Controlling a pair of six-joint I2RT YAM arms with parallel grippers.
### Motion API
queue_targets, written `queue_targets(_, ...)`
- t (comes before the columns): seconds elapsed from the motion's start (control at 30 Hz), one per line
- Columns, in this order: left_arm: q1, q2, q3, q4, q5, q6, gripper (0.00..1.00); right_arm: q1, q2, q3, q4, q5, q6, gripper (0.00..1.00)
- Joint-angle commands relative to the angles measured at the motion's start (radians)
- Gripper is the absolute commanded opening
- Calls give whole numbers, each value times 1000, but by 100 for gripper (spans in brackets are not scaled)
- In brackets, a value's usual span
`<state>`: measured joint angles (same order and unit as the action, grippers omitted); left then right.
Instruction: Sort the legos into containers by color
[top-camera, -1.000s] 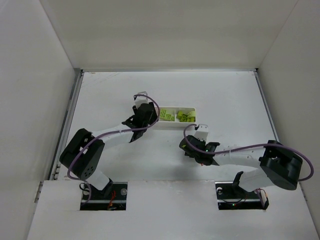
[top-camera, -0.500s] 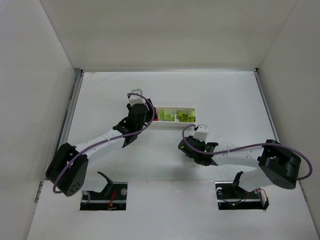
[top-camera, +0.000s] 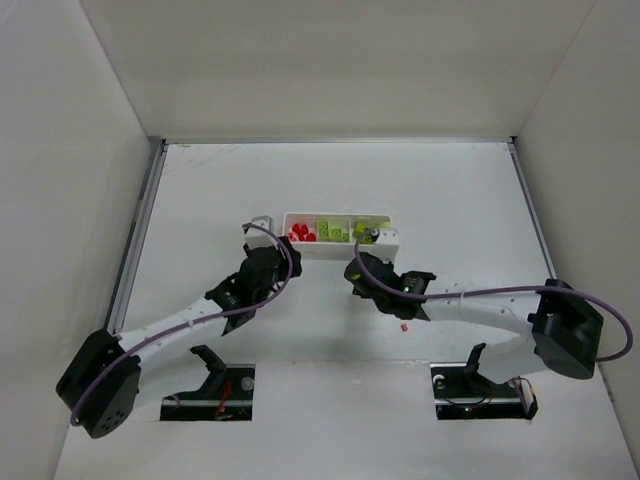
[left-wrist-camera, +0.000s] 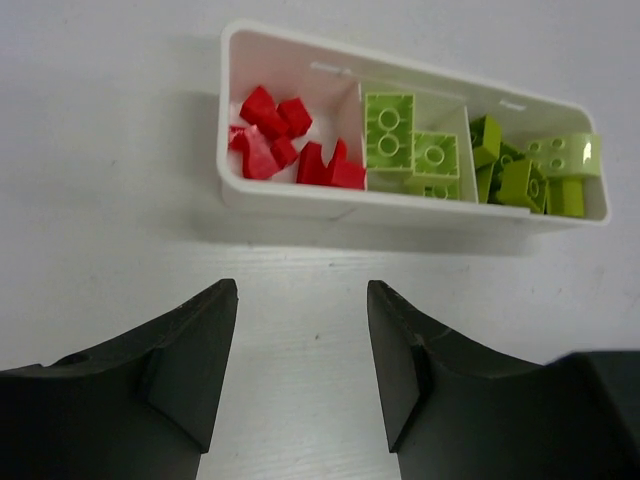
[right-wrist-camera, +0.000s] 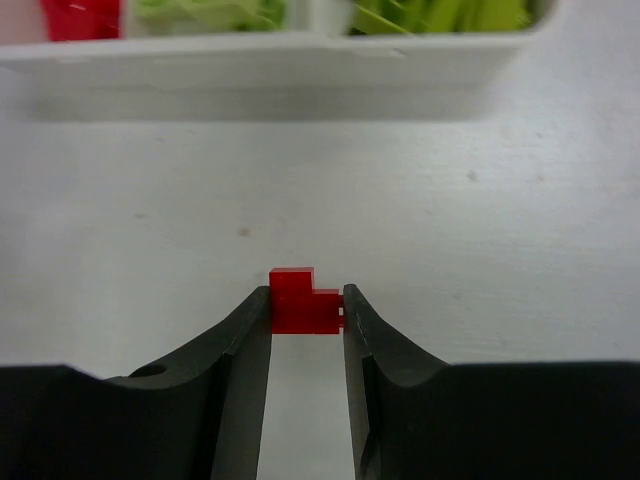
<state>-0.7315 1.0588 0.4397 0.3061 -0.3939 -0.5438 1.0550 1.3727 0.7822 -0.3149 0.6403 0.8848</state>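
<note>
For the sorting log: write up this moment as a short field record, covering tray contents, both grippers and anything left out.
tray: white, three compartments
left compartment: red legos
middle compartment: lime-green legos
right compartment: more lime-green bricks
left gripper: open, empty, facing the tray
right gripper: shut on a red brick, short of the tray
loose red piece: lying on the table
</note>
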Motion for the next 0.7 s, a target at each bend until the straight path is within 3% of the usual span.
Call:
queue_targets(0.0,-13,-106,-68,-12,-19,-37,51,0,75,135,156,-37,-134,28)
queue_targets(0.23,-44,-278,-185,-108,-26,-91,50,-89,307,377,327,-183,-245,28)
queue_targets(0.47,-116,-339,-225,-142,-40,-113,50,-163,512,580,343,-263,-265,30)
queue_targets(0.67,-177,-329,-216,-137,-63,-117,50,-172,551,640,346,-272,-270,50)
